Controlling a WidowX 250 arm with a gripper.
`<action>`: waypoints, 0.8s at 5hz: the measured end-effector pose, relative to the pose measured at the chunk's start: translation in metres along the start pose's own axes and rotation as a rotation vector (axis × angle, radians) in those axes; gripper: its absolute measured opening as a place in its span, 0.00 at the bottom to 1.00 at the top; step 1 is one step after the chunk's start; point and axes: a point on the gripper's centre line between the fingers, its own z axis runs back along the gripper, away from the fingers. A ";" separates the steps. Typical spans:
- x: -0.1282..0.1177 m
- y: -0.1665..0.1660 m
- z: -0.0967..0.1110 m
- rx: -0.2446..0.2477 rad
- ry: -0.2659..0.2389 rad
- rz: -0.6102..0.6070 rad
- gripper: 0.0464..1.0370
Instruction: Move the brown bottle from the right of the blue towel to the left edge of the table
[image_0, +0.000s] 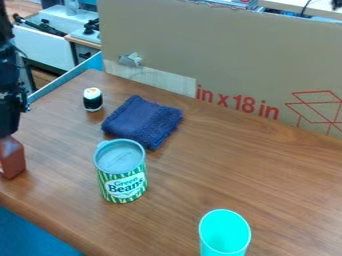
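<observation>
1. The black gripper (9, 129) hangs at the left edge of the view, pointing down over the left side of the wooden table (180, 175). Whether it is clamped on anything or standing apart, I cannot tell.
2. Directly below its lower end is a reddish-brown block-like object (12, 159), partly cut off by the left edge. It is the thing nearest the gripper; whether the two touch is unclear.
3. To the right of the gripper and farther back, a small toy sushi roll (93, 100) stands upright, with a black band, a white top and an orange spot.
4. Just right of the roll and slightly nearer, a folded dark blue cloth (142, 121) lies on the table.
5. On the near side of the cloth, a green-and-white striped can (123, 186) stands upright under a grey-blue lid (120, 156).
6. Well apart, near and to the right, a turquoise cup (224, 235) stands upright, its lower part cut off by the bottom edge.
7. Along the far side stands a cardboard panel (234, 50) with red markings and a pale strip (153, 81) low on its left part.
</observation>
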 end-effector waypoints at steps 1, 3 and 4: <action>-0.007 -0.002 0.002 -0.008 -0.007 0.035 0.94; -0.016 -0.006 0.039 0.034 -0.081 0.082 0.96; 0.000 -0.015 0.070 0.098 -0.150 0.007 0.96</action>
